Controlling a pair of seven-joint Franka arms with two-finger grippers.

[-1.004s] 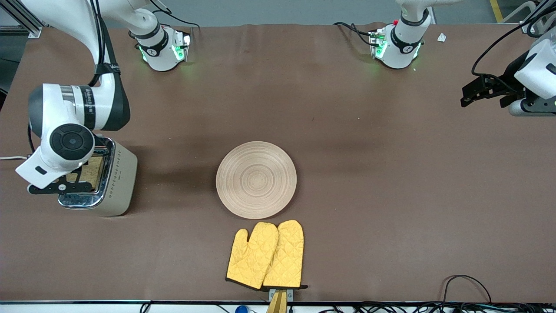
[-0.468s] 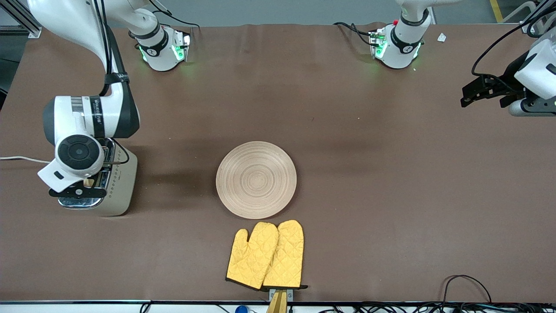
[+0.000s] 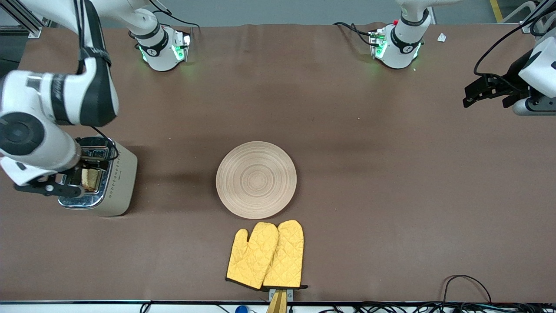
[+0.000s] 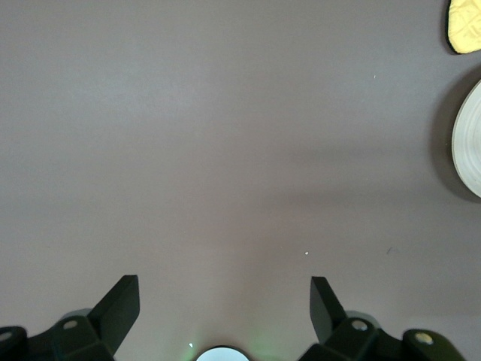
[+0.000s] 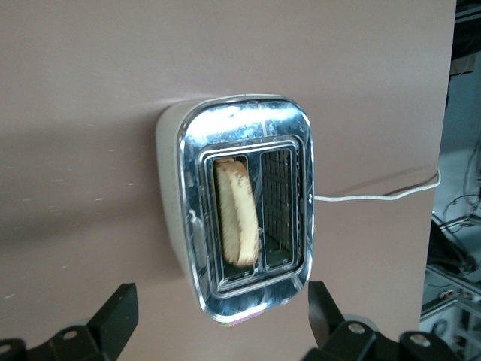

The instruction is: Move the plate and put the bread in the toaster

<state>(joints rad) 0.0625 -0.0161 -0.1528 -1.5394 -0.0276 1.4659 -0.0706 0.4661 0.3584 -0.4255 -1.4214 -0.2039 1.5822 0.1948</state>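
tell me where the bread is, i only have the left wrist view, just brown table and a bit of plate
Observer: The bread stands in one slot of the toaster; the slot beside it is empty.
Operator: right arm let go?
Observer: Yes. The right gripper hangs above the toaster with jaws open, nothing between them.
Operator: plate got anything on it?
Observer: No, the plate is bare, mid-table, with yellow oven mitts nearer to the front camera than it.
Operator: where's my gripper then?
Observer: The left gripper waits, open, over bare table at the left arm's end.
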